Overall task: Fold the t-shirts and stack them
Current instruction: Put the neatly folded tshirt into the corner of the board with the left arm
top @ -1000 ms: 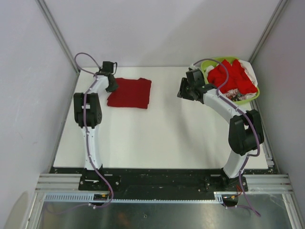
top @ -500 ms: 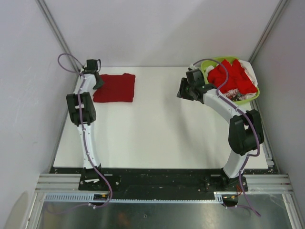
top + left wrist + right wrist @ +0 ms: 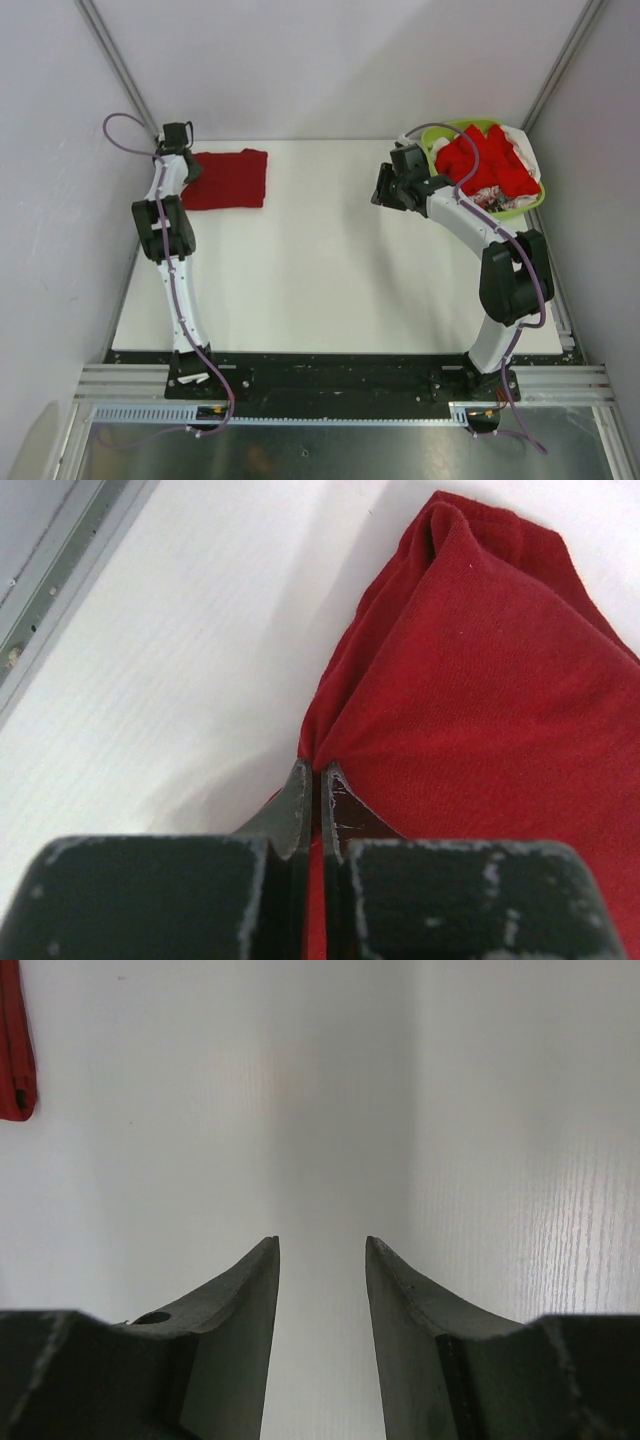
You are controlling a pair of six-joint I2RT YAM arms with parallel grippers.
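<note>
The crimson shirt (image 3: pixel 225 180) lies folded into a rough rectangle at the far left corner of the white table (image 3: pixel 330 270). It is a matte, soft knit. In the left wrist view (image 3: pixel 480 700) its surface is finely fuzzy and smooth, apart from a raised fold running to a rounded corner at the top. The left gripper (image 3: pixel 185 170) sits at the shirt's left edge. Its dark, scuffed fingers are pressed together on a pinch of the cloth (image 3: pixel 312 780), and creases fan out from the tips. The gripper body hides the hem below them.

The right gripper (image 3: pixel 385 190) hangs over bare table just left of the basket (image 3: pixel 435 140), its two curved black fingers apart with nothing between them (image 3: pixel 322 1245). The frame edge cuts off a sliver of red cloth (image 3: pixel 15 1060) at the upper left of that view.

The basket is lime-green plastic with a rounded rim, and the right arm partly covers it. Rumpled red shirts (image 3: pixel 485 160) are heaped in it over white cloth (image 3: pixel 525 140). How many shirts there are cannot be told.
</note>
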